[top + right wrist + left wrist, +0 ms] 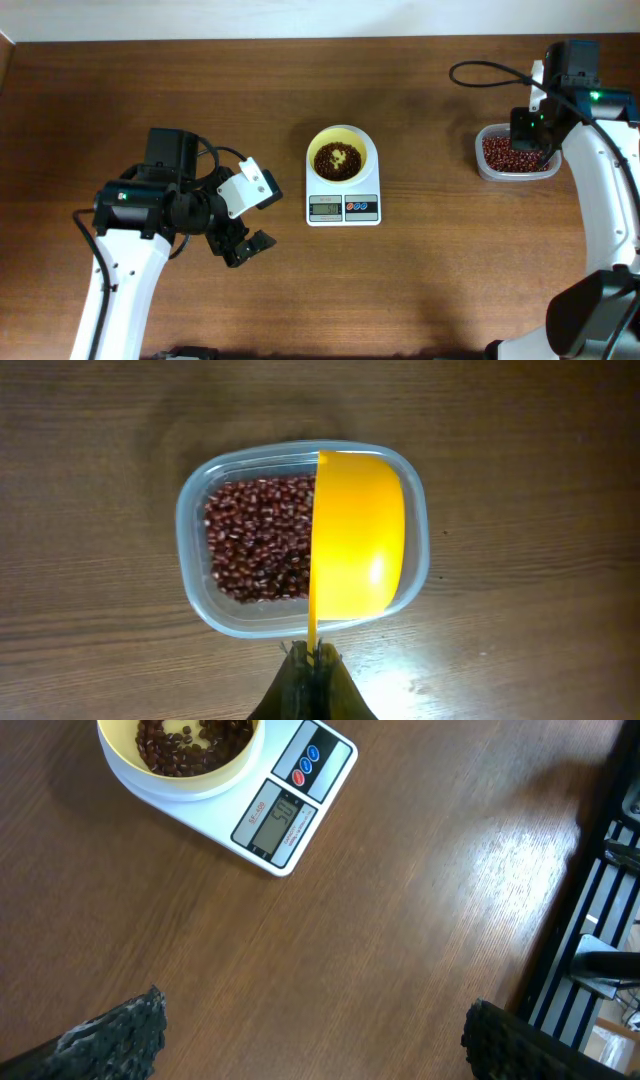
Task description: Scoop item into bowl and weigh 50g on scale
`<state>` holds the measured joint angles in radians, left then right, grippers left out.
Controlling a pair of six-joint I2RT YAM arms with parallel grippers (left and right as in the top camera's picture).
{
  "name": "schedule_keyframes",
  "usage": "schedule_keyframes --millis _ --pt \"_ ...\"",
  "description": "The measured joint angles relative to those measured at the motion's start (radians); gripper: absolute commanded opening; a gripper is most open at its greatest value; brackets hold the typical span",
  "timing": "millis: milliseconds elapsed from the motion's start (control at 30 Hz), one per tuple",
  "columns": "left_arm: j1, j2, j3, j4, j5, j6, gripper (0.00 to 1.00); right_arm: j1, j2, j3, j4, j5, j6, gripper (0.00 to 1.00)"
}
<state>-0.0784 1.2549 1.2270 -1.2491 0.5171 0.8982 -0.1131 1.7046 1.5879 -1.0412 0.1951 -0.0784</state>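
While the left gripper (310, 1030) hangs over bare wood with its rough black fingers (120, 1030) spread wide and nothing between them, the right gripper (310, 658) is clamped tight on the thin handle of a glossy yellow scoop (358, 535). The scoop covers the right half of a clear plastic tub (190, 530) with rounded corners; can't tell if it's touching what's inside. That tub holds tiny shiny red-brown beans (255, 540). More of them lie in the small round pale yellow bowl (343, 131), with a bit of yellow showing through the middle. The bowl's parked on the white square scale (343, 208), which has a grey screen and red and blue buttons. The table (400, 920) is dark brown woodgrain with a slight sheen. The tub sits well off on the right arm's side.
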Motion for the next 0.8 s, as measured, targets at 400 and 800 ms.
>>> schedule_keyframes --millis 400,800 --pt "0.000 0.000 0.000 0.000 0.000 0.000 0.99 -0.100 0.000 0.000 -0.026 -0.216 0.000 0.04" --pt "0.000 0.000 0.000 0.000 0.000 0.000 0.99 -0.430 0.000 0.005 -0.454 -1.060 -0.404 0.04"
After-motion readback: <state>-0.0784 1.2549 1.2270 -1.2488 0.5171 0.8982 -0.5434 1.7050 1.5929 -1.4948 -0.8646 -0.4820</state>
